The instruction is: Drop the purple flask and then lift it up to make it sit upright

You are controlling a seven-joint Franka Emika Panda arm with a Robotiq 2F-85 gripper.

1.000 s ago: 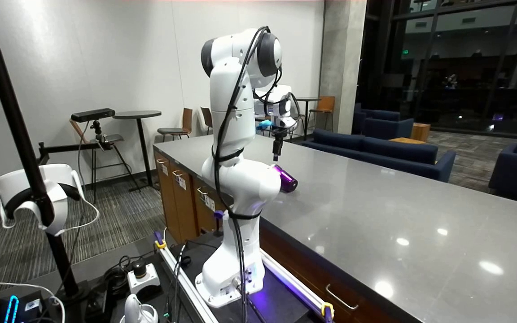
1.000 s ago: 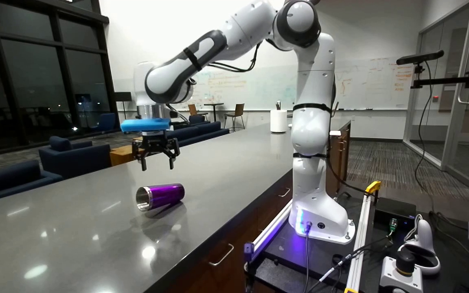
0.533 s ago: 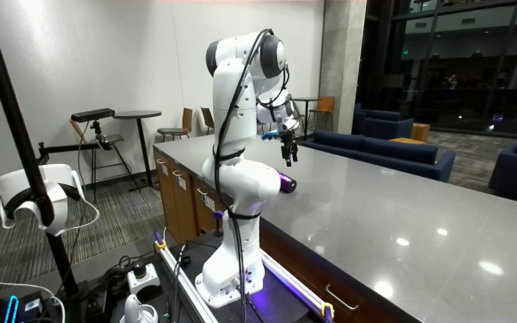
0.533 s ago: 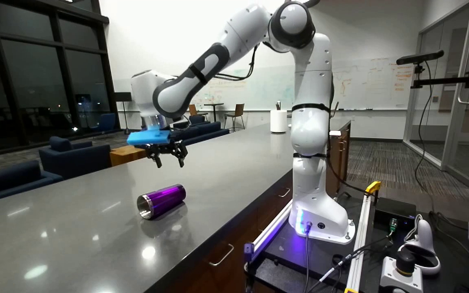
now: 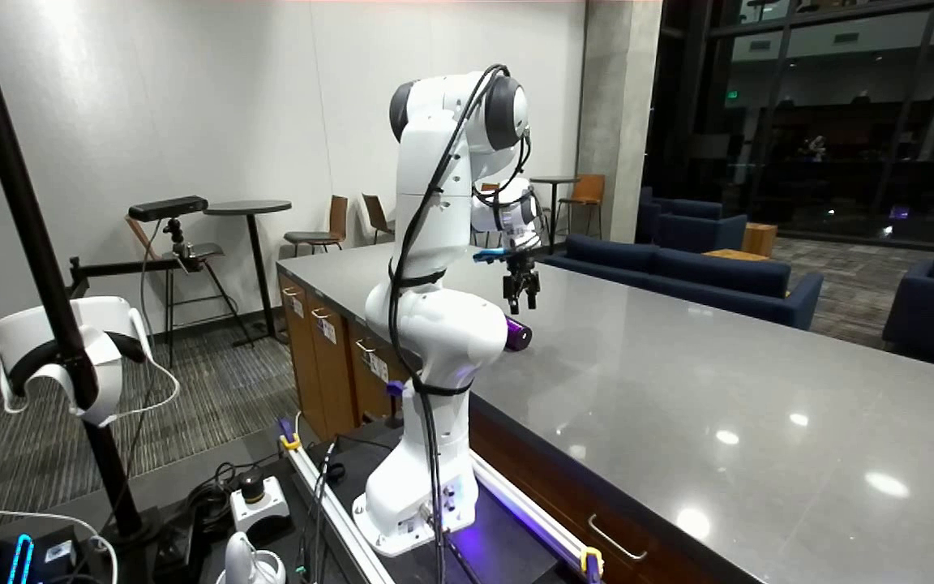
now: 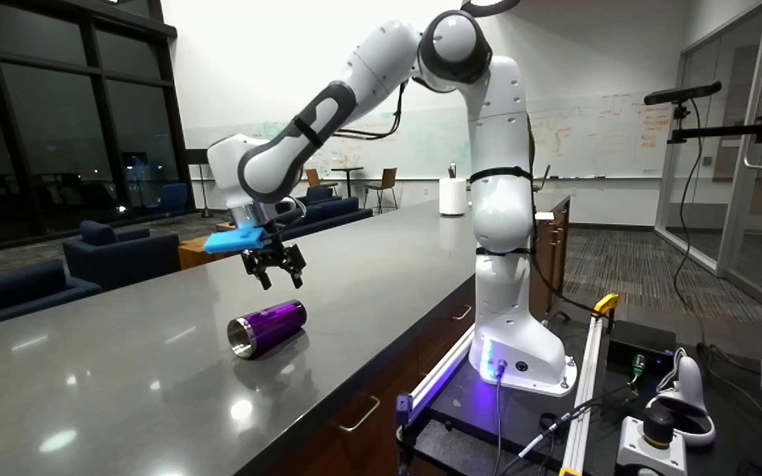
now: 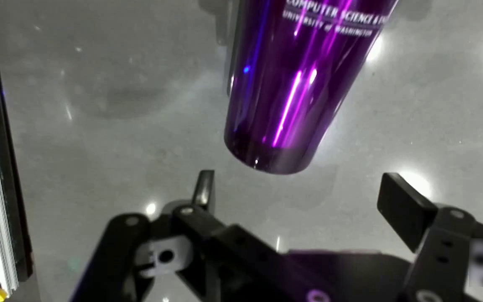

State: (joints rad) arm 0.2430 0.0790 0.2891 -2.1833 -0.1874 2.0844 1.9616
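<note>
The purple flask (image 6: 268, 327) lies on its side on the grey counter (image 6: 136, 396). In an exterior view its open silvery mouth faces the camera. The flask (image 5: 518, 333) is partly hidden behind the arm in an exterior view. In the wrist view the flask (image 7: 296, 92) shows white lettering, its narrower closed end points toward the fingers, and its mouth is out of frame. My gripper (image 6: 282, 283) is open and empty, tilted, above the flask near its closed end. In the wrist view my gripper (image 7: 300, 188) has its fingers wide apart and not touching the flask.
The counter's front edge (image 6: 328, 403) runs between the flask and the robot base. A white cylindrical container (image 6: 452, 197) stands on the counter's far part. Blue sofas (image 5: 678, 272) stand beyond the counter. A dark cart with a light rail (image 6: 579, 396) carries the robot.
My gripper has tilted and, over the last half second, come down toward the flask, staying open. The flask has rolled and turned slightly on the counter, shifting a little toward the robot base.
</note>
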